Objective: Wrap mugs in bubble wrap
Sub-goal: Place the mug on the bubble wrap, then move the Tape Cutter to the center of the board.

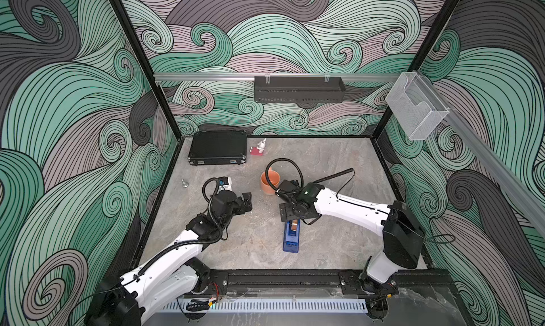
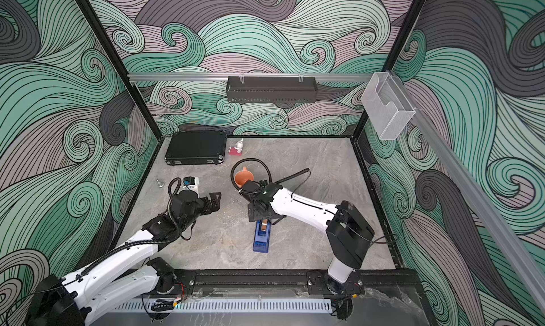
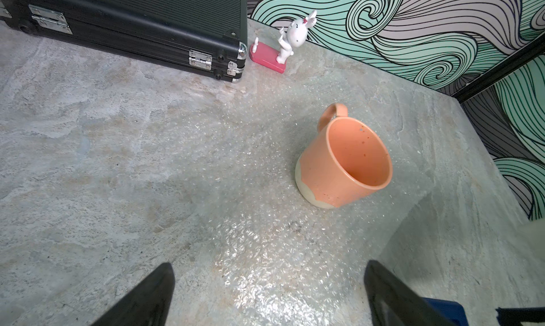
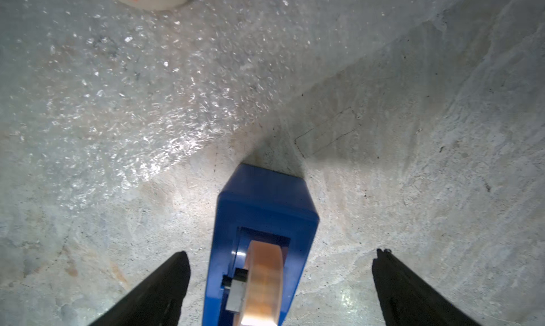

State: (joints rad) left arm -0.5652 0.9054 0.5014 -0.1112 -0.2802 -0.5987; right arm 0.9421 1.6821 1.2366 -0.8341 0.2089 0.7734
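On the marbled grey surface (image 1: 324,162), clear dimpled bubble wrap (image 3: 259,250) lies flat mid-frame. The glossy orange mug (image 1: 269,181) stands upright on it, up and right of the left tool (image 1: 248,202), which faces it, spread wide and empty. The right tool (image 4: 281,252), equally wide, straddles the blue tape dispenser (image 4: 265,197) without touching.

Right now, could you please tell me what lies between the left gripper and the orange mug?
Only the bubble wrap, lying flat; the left wrist view shows nothing else between the left gripper and the mug.
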